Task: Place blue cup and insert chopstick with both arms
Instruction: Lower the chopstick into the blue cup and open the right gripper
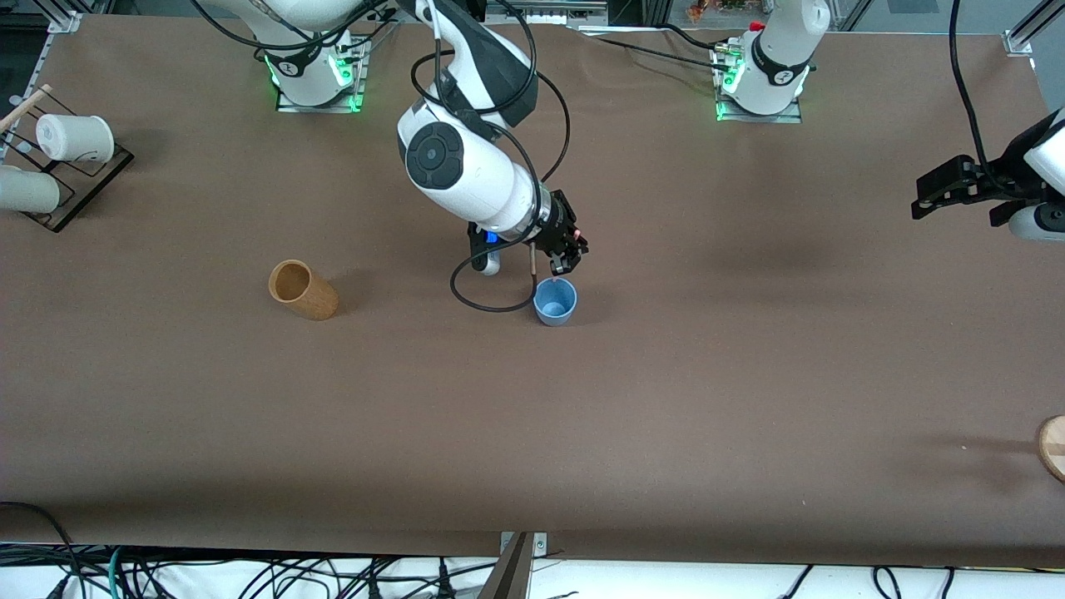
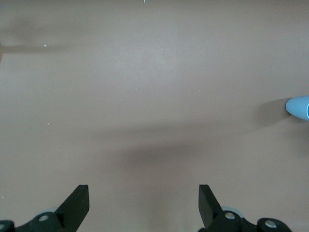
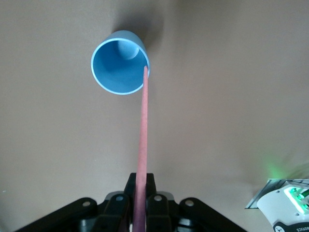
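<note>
We judge the task better than half done: the cup (image 1: 555, 300) already stands upright on the bare table (image 1: 749, 374) near its middle, nearer the front camera than the right gripper, and only the insertion is left. The chopstick (image 3: 143, 145) is not yet in; in the right wrist view its tip sits right at the cup's rim, so a short descent and a release should finish the job.

The right arm reaches from its base out over the middle of the table, wrist bent downward. Its right gripper (image 1: 559, 249) hangs just above the cup, fingers clamped tight on the chopstick, which points down toward the cup's mouth.

The left arm waits at its own end of the table. Its left gripper (image 1: 948, 190) hovers over bare table, fingers spread wide and holding nothing, with the cup well apart from it.
</note>
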`<state>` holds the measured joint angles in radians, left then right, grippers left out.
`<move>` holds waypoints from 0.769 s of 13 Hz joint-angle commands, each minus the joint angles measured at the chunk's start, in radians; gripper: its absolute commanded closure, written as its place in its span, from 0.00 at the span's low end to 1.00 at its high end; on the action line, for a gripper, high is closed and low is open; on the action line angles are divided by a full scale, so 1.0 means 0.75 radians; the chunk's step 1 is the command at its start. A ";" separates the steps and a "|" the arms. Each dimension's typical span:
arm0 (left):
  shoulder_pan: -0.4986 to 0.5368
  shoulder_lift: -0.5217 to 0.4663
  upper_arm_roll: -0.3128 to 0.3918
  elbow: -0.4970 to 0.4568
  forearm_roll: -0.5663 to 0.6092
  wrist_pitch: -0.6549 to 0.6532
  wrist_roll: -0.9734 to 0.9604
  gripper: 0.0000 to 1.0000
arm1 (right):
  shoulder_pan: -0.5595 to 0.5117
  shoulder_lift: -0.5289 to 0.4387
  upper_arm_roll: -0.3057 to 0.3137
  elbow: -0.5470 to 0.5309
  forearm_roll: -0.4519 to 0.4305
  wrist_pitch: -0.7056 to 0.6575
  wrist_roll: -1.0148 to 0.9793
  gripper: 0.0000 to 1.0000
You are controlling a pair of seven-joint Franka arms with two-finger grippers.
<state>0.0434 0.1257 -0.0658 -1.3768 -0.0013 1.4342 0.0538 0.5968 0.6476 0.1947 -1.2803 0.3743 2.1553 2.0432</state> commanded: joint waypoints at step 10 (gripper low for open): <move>0.008 -0.008 0.000 -0.021 0.018 0.010 0.037 0.00 | -0.004 0.024 -0.002 0.058 -0.047 0.000 -0.010 0.00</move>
<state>0.0462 0.1268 -0.0657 -1.3843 -0.0013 1.4342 0.0569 0.5955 0.6722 0.1938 -1.2688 0.3636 2.1767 2.0393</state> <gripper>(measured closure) 0.000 0.260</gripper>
